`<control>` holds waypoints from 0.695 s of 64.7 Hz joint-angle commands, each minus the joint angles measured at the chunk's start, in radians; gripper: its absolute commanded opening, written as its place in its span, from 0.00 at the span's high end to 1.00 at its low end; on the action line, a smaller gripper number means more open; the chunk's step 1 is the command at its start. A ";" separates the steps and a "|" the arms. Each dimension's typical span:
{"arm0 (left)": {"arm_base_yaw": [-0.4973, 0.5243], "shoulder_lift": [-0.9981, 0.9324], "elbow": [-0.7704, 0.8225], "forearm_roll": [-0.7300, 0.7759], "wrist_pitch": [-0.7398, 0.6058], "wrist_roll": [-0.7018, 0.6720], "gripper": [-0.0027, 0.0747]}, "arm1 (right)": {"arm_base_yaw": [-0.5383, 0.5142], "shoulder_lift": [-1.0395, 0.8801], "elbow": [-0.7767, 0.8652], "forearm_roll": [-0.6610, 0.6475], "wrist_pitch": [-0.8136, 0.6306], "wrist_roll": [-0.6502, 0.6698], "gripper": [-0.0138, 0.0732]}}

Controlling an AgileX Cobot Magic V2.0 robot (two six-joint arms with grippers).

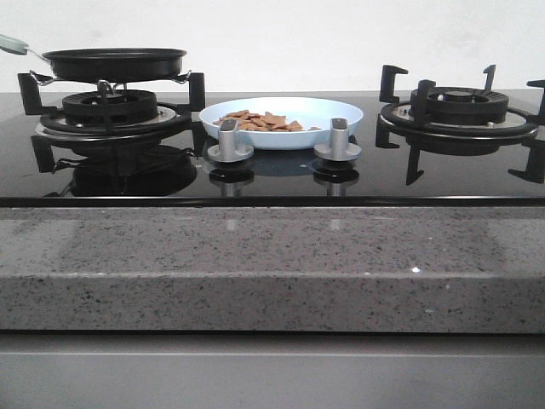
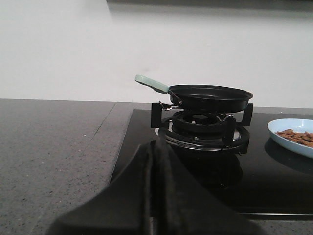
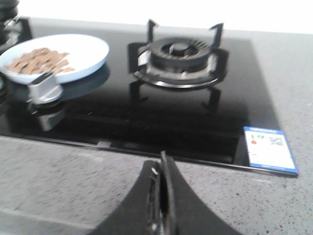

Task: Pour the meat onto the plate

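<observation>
The pale blue plate (image 1: 285, 115) sits on the black glass hob between the two burners. A heap of small reddish-brown meat slices (image 1: 260, 121) lies on its left half. The plate (image 2: 298, 142) and meat (image 2: 296, 136) also show in the left wrist view, and the plate (image 3: 83, 51) and meat (image 3: 39, 59) in the right wrist view. The black frying pan (image 1: 115, 61) with a pale green handle (image 2: 150, 83) stands on the left burner. My left gripper (image 2: 155, 147) is shut and empty in front of the hob's left part. My right gripper (image 3: 162, 159) is shut and empty over the counter's front. Neither shows in the front view.
Two silver knobs (image 1: 230, 145) (image 1: 338, 143) stand in front of the plate. The right burner (image 1: 460, 111) has a bare black grate. A blue-edged label (image 3: 269, 149) is stuck at the hob's front right corner. Grey speckled stone counter (image 1: 272, 264) surrounds the hob.
</observation>
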 commanded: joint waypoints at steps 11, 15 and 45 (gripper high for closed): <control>0.000 -0.015 0.005 -0.008 -0.085 -0.009 0.99 | -0.008 -0.091 0.183 -0.004 -0.304 -0.009 0.98; 0.000 -0.015 0.005 -0.008 -0.085 -0.009 0.99 | -0.004 -0.105 0.217 -0.004 -0.349 -0.009 0.98; 0.000 -0.015 0.005 -0.008 -0.084 -0.009 0.99 | 0.022 -0.103 0.213 -0.006 -0.363 -0.009 0.98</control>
